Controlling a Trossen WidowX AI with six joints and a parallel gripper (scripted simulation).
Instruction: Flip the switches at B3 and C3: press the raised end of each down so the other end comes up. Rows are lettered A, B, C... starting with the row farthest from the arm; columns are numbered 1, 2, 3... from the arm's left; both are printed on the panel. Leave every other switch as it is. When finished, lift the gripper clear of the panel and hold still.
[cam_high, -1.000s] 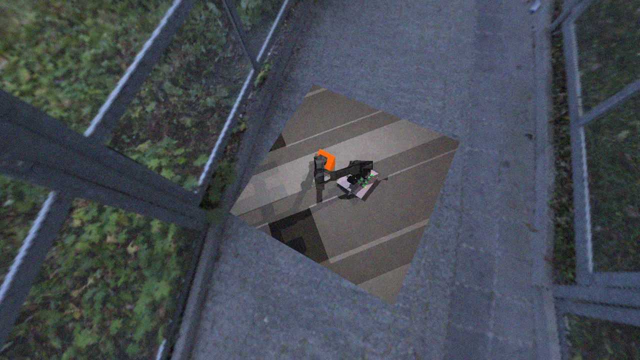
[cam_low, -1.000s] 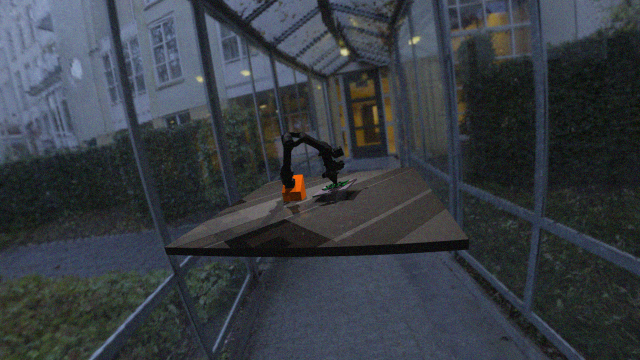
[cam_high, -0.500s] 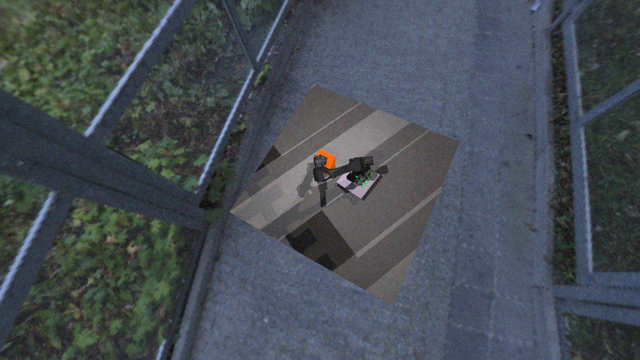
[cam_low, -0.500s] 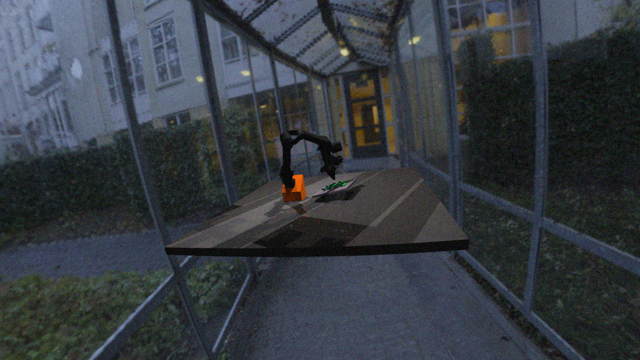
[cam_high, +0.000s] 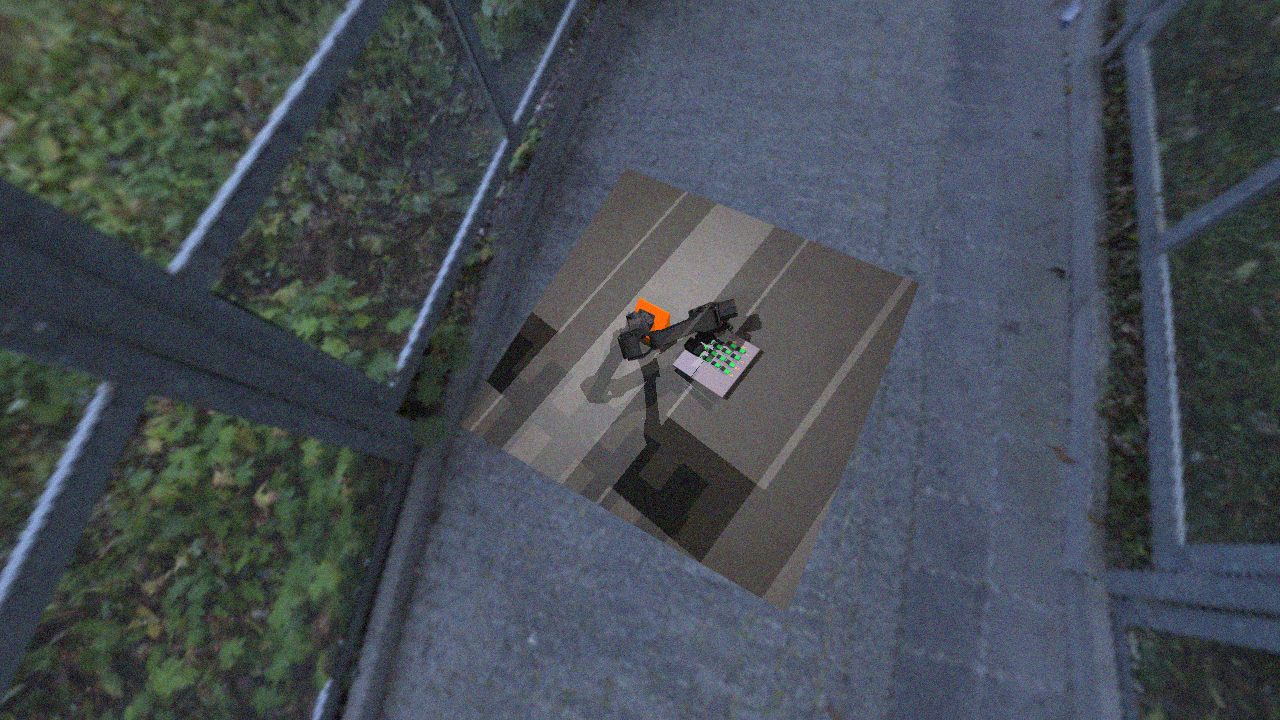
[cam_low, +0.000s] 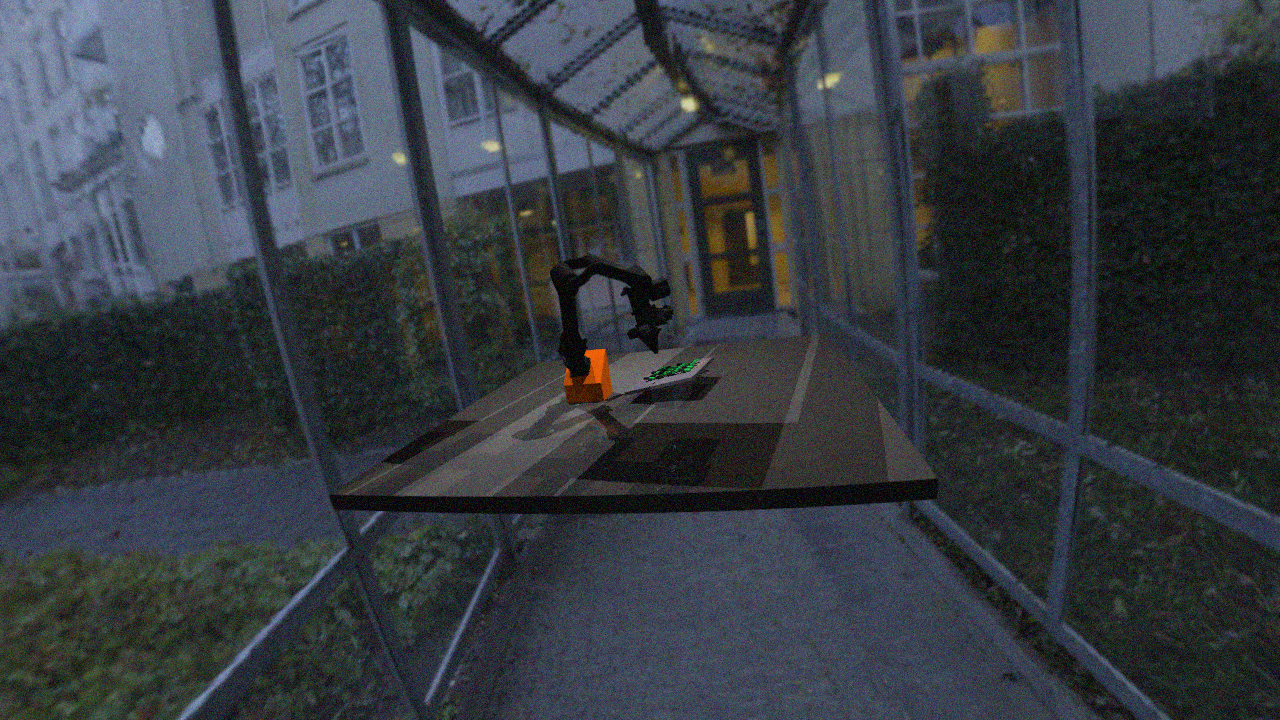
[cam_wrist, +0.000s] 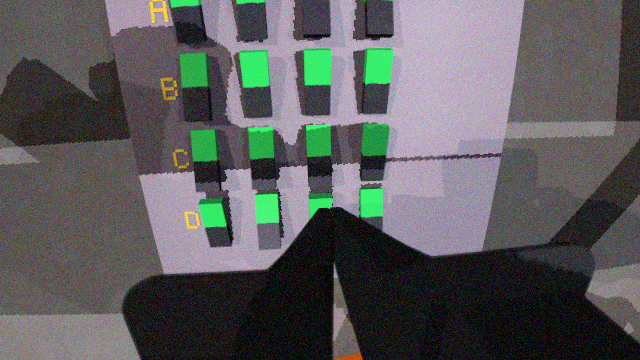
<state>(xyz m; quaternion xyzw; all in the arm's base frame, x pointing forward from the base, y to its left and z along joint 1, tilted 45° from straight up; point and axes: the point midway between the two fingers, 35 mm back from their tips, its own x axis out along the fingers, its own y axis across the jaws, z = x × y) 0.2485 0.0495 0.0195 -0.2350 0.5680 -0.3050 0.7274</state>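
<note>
The pale panel (cam_high: 716, 383) (cam_low: 684, 376) (cam_wrist: 440, 100) carries four-column rows of green-and-dark switches. In the wrist view, switch B3 (cam_wrist: 317, 82) and switch C3 (cam_wrist: 319, 155) are both in plain sight, green half farther from the arm. I cannot tell for certain which end of each is raised. Switch D3 (cam_wrist: 320, 201) is partly hidden behind the fingertips. My gripper (cam_low: 657, 349) (cam_wrist: 328, 219) is shut and empty. In the exterior view its tips hang above the panel with a visible gap. The column numbers are out of the wrist view, and row A is cut off at its top.
An orange block (cam_high: 658, 315) (cam_low: 588, 387) stands at the arm's base. The panel rests tilted on the striped table (cam_high: 805, 313) (cam_low: 832, 429). Neighbouring switches B2 (cam_wrist: 255, 82), B4 (cam_wrist: 377, 80), C2 (cam_wrist: 262, 155) and C4 (cam_wrist: 374, 150) stand close on either side. Shadows fall across row C.
</note>
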